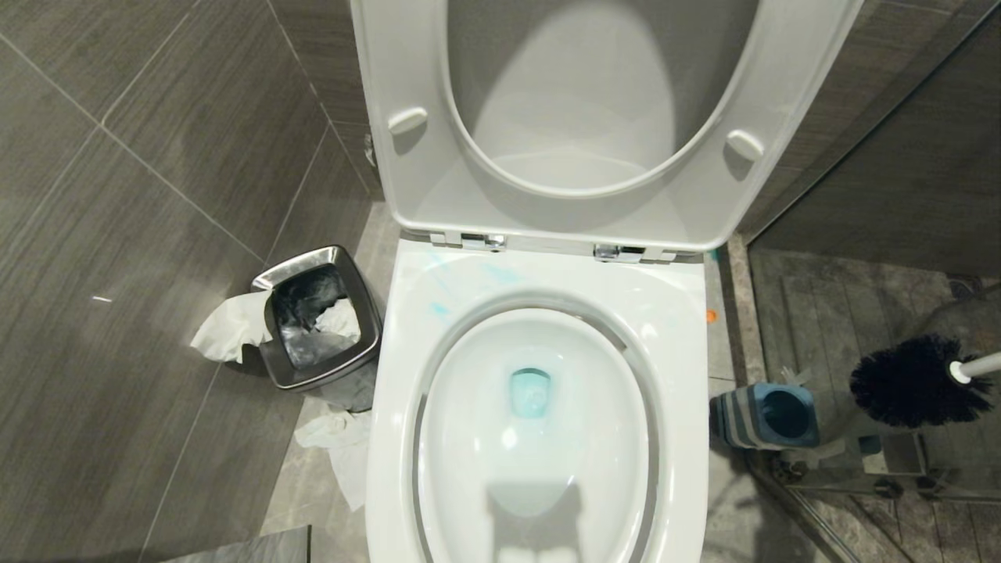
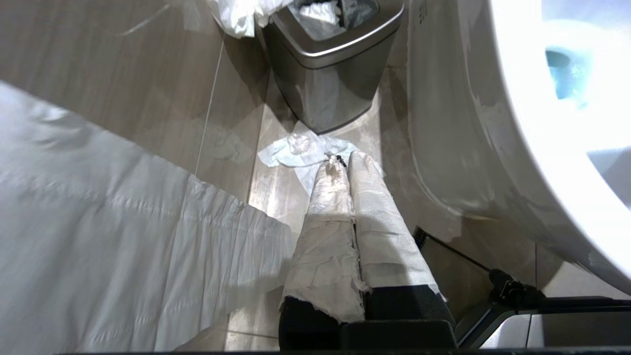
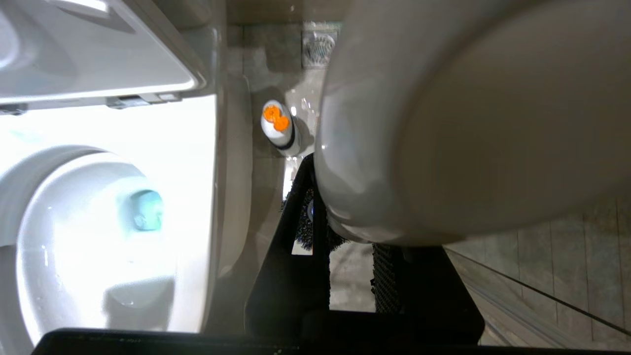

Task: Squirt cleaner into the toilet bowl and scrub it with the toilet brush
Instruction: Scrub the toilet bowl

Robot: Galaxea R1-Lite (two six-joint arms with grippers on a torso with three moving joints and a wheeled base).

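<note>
Bristles of the toilet brush (image 1: 911, 381) hang in the air off to the right of the toilet bowl (image 1: 672, 328), just above and beside the grey-and-blue holder (image 1: 766, 414) on the floor. Only the black head and a short stretch of white handle enter the head view. The right gripper (image 3: 350, 276) is clamped on that handle, which fills the right wrist view as a pale blur; holding it far from the bristles probably keeps the fingers clear of the bowl.

Cleaner (image 1: 530, 392) tints the water at the bowl's bottom turquoise, with faint blue smears on the rear rim. Seat and lid (image 1: 547, 117) stand raised, leaving the basin open.

The left gripper (image 2: 342, 162), paper-wrapped and closed, hangs parked low by the bowl's left flank.

Around lie grey tiles, a steel waste bin (image 1: 319, 328) overflowing with tissue (image 1: 227, 328), and an orange-capped bottle (image 3: 278, 125) behind the holder.
</note>
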